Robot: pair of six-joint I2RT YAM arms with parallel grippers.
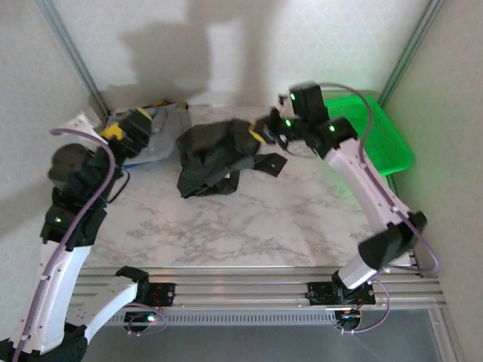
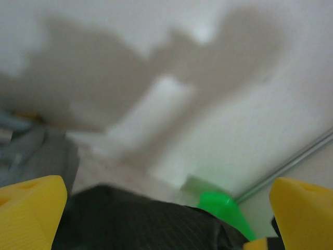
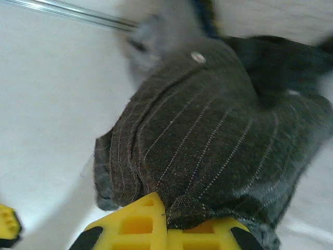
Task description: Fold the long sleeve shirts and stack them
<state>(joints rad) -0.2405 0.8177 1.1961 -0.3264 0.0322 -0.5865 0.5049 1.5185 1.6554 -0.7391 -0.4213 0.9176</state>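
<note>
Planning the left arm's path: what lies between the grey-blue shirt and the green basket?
The crumpled dark striped shirt, pinched by the right gripper, in the top view.

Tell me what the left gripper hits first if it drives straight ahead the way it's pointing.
Most likely the dark striped shirt, bunched low between the open jaws of the left gripper. The green basket and wall lie behind it, though depth is unclear.
</note>
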